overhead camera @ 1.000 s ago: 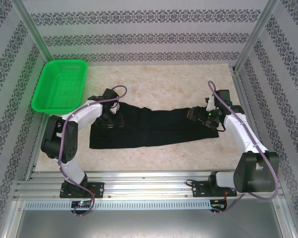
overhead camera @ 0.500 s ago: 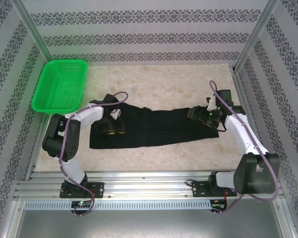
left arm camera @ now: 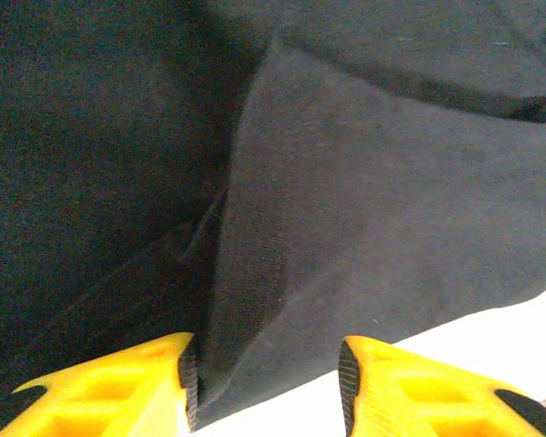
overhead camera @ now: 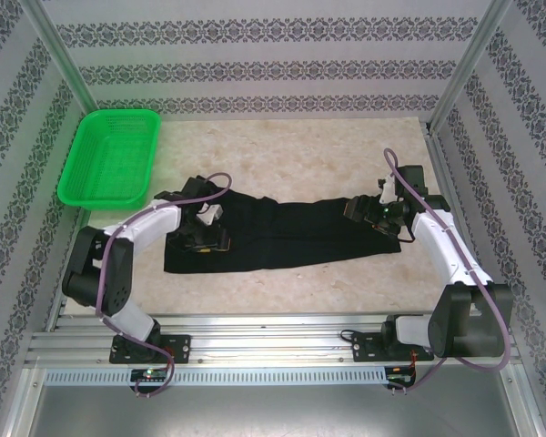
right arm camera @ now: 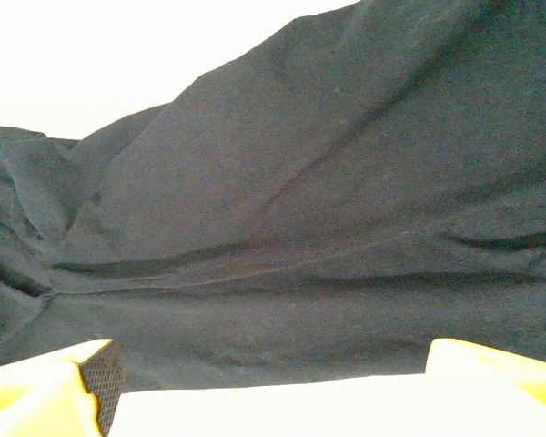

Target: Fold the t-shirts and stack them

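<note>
**Cell check: 1 shirt, 1 basket, 2 grippers**

Enclosure w/ patterned wallpaper walls (overhead camera: 255, 73); beige marbled tabletop (overhead camera: 328, 155).

Counts: 1 black t-shirt (overhead camera: 291, 232), 1 green mesh basket (overhead camera: 116, 113), 2 grippers.

T-shirt lies mid-table as a long narrow band, folded lengthwise, running L–R between the two arms.

Basket sits at far-left corner of tabletop, apart from the shirt. Its inside shows bare mesh floor.

Left gripper (overhead camera: 205, 238) is down on the shirt's left end. Its yellow fingers (left arm camera: 155, 382) stand apart w/ a raised fold of black fabric between them. Pale table shows by the right-hand finger, so not pinched.

Right gripper (overhead camera: 357, 211) is well above the shirt's right end. Jaws spread wide, shirt edge lies across the gap, no cloth clamped.
</note>
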